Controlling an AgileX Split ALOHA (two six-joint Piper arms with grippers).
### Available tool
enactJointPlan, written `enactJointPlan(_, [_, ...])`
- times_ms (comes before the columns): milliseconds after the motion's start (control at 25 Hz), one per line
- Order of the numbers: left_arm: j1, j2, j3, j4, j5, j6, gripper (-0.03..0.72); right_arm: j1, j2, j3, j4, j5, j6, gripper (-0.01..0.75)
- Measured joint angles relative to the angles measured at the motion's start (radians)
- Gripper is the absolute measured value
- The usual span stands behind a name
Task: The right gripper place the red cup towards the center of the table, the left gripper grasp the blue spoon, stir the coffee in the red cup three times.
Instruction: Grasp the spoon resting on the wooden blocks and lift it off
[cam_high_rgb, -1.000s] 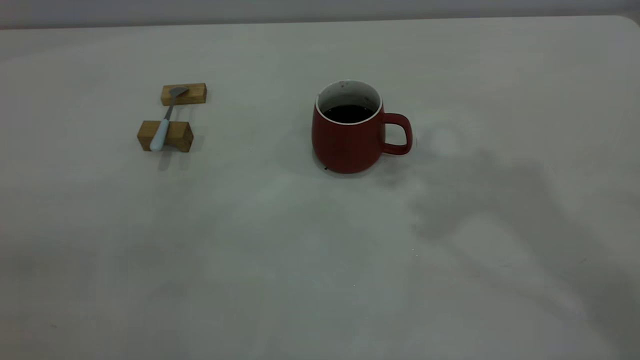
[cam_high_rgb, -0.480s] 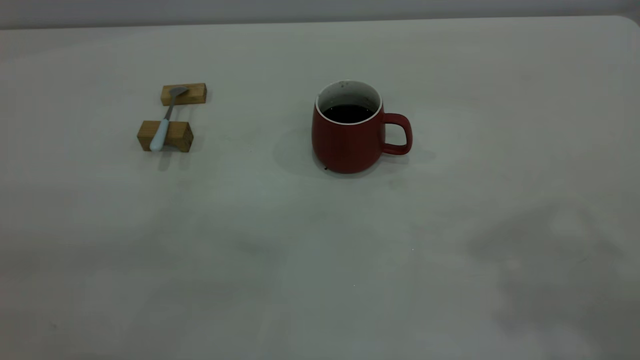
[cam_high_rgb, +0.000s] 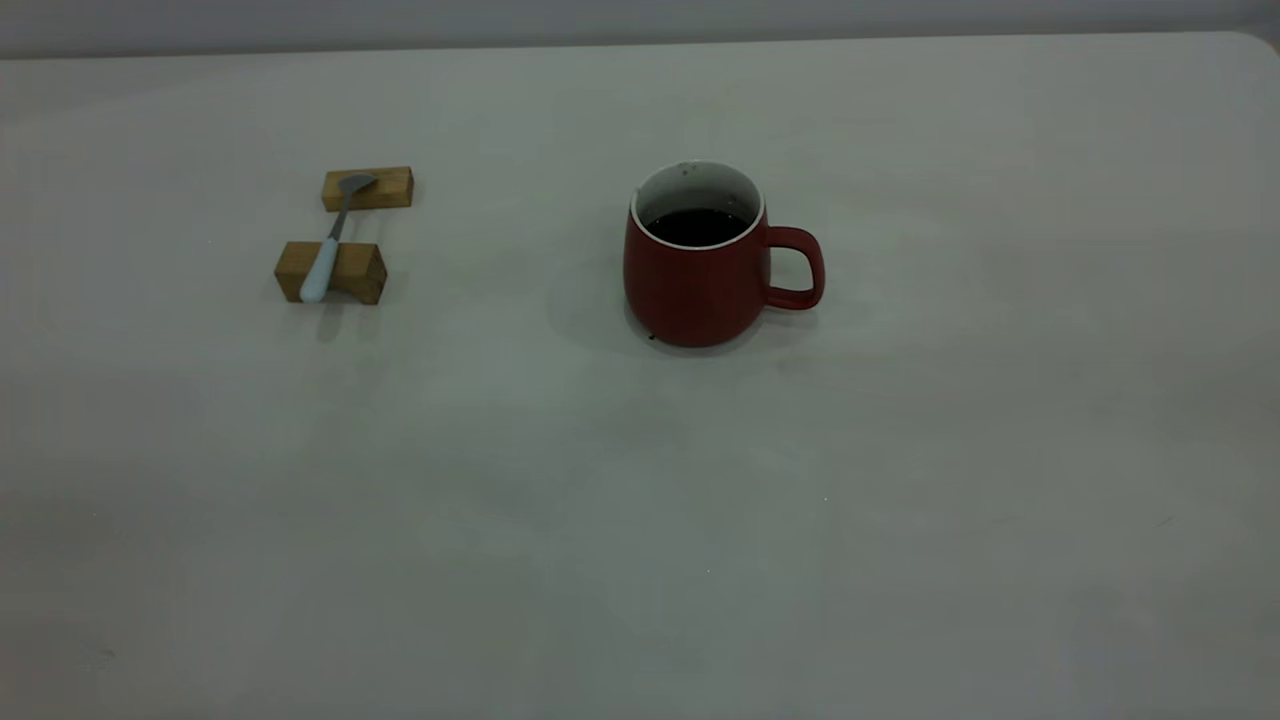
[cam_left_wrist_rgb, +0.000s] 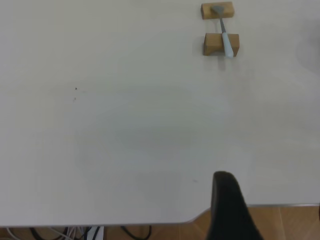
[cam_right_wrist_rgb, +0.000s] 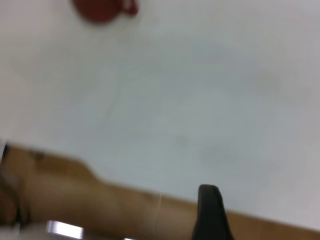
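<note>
The red cup (cam_high_rgb: 700, 285) stands upright near the middle of the table (cam_high_rgb: 640, 520), its handle pointing right, with dark coffee (cam_high_rgb: 697, 226) inside. The blue spoon (cam_high_rgb: 322, 262) lies across two wooden blocks at the far left. Neither arm shows in the exterior view. My left gripper (cam_left_wrist_rgb: 270, 210) hovers over the table's near edge, far from the spoon (cam_left_wrist_rgb: 226, 42); one black finger (cam_left_wrist_rgb: 227, 205) shows with nothing beside it. My right gripper (cam_right_wrist_rgb: 265, 215) is also back at the table edge, far from the cup (cam_right_wrist_rgb: 100, 9), with one finger (cam_right_wrist_rgb: 210, 210) showing and nothing held.
Two tan wooden blocks (cam_high_rgb: 367, 188) (cam_high_rgb: 332, 270) carry the spoon, bowl on the farther one. A tiny dark speck lies by the cup's base. The wrist views show the table's edge (cam_left_wrist_rgb: 260, 205), brown floor and some cables below it.
The arm's shadow on the right of the table slid toward the near right corner and faded out. Cup and spoon have not moved.
</note>
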Motion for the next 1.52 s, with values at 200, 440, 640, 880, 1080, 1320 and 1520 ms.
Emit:
enactJointPlan(200, [0.0,0.0,0.0,0.0,0.0,0.0,0.496,-0.105,-0.207,0.072,-0.02,-0.037,0.007,0.591])
enactJointPlan(440, [0.0,0.0,0.0,0.0,0.0,0.0,0.496,-0.139,-0.341,0.134,-0.029,-0.053,0.008,0.591])
enactJointPlan(640, [0.0,0.0,0.0,0.0,0.0,0.0,0.496,-0.139,-0.361,0.178,-0.029,-0.054,0.008,0.591])
enactJointPlan(880, [0.0,0.0,0.0,0.0,0.0,0.0,0.496,-0.139,-0.362,0.179,-0.026,-0.056,0.008,0.591])
enactJointPlan(1080, [0.0,0.0,0.0,0.0,0.0,0.0,0.496,-0.139,-0.362,0.179,-0.026,-0.058,0.009,0.589])
enactJointPlan(1320, [0.0,0.0,0.0,0.0,0.0,0.0,0.496,-0.139,-0.362,0.179,-0.026,-0.058,0.009,0.587])
enactJointPlan(1520, [0.0,0.0,0.0,0.0,0.0,0.0,0.496,-0.139,-0.362,0.179,-0.026,-0.058,0.009,0.587])
